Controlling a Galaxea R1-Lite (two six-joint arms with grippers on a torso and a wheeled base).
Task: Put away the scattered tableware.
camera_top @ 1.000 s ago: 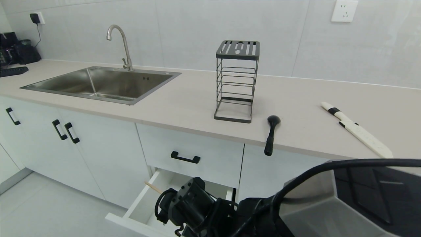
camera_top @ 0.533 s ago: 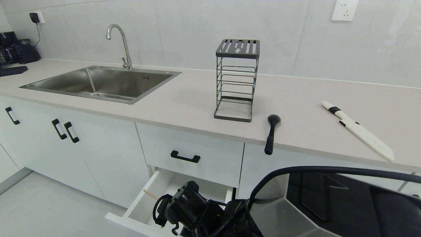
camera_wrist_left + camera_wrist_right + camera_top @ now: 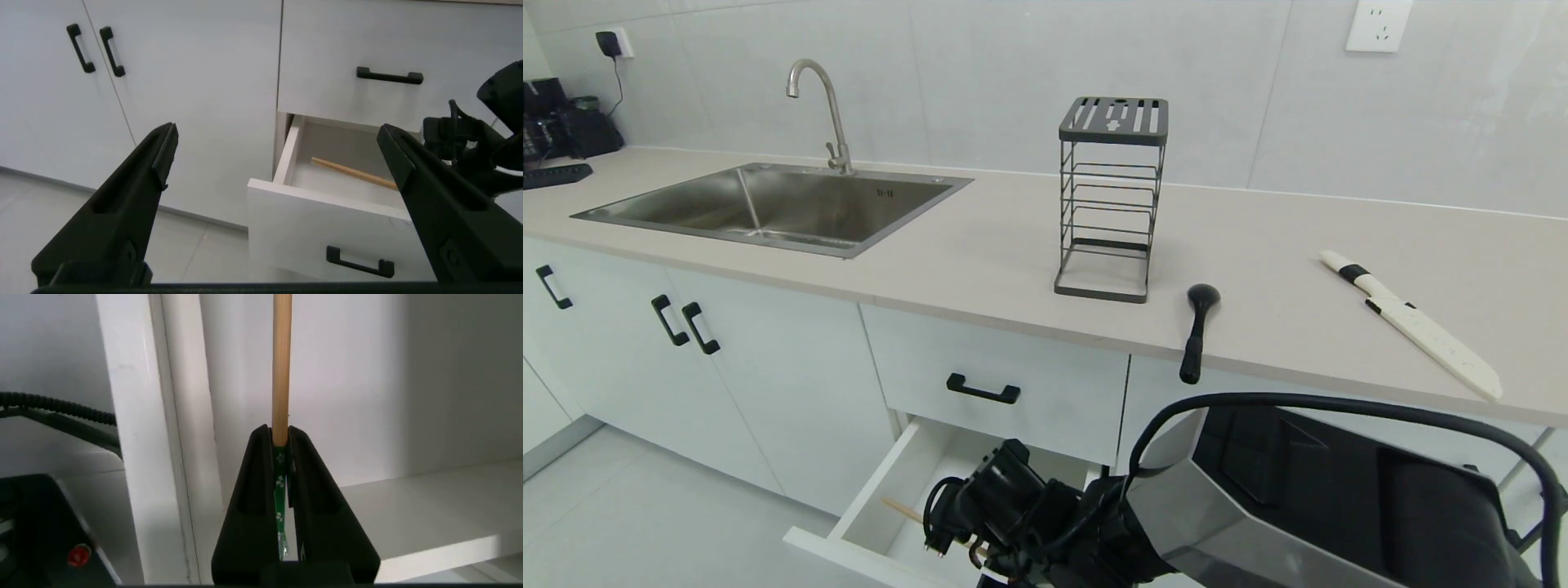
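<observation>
A wooden chopstick (image 3: 282, 367) is clamped between the two fingers of the right pincer (image 3: 281, 439), which are closed tightly on its lower, green-patterned end. The stick is held inside the open drawer (image 3: 866, 498), close to a white inner wall. Whether its far tip touches the drawer floor cannot be told. In the head view only a short piece of the stick is seen at the drawer's left side; the rest is hidden behind the right arm's wrist. In the left wrist view the stick is seen slanting across the drawer, its right end covered by a finger of the left pincer.

The left pincer (image 3: 276, 135) is held wide open and empty, out in front of the cabinet, facing the drawer.

On the surface (image 3: 980, 253) above, a black spoon (image 3: 1197, 331) is laid with its handle overhanging the front edge. A wire rack (image 3: 1111, 200) is stood just beside the spoon's bowl. A white knife (image 3: 1409, 322) is laid well apart to the right. A sink (image 3: 768, 204) is set in at the left.
</observation>
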